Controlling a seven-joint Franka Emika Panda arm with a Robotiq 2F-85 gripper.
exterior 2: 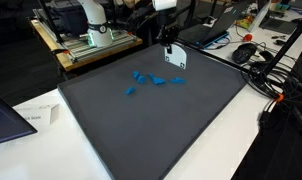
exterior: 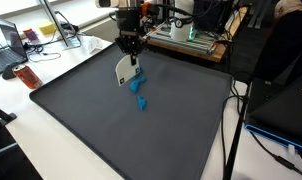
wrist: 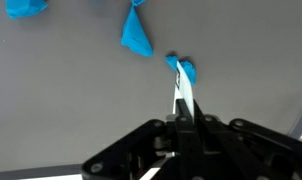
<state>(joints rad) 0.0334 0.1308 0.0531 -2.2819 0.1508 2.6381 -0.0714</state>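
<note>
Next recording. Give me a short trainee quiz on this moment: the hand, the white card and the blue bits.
1. True or false: the hand is shut on the white card.
2. Multiple choice: the blue pieces lie on A) a wooden shelf, B) the dark mat, C) a laptop.
3. Short answer: does the card lie flat on the mat, or hang upright below the hand?

Key: 1 true. 2 B. 3 It hangs upright below the hand; the wrist view shows it edge-on, its far end by a blue piece.
</note>
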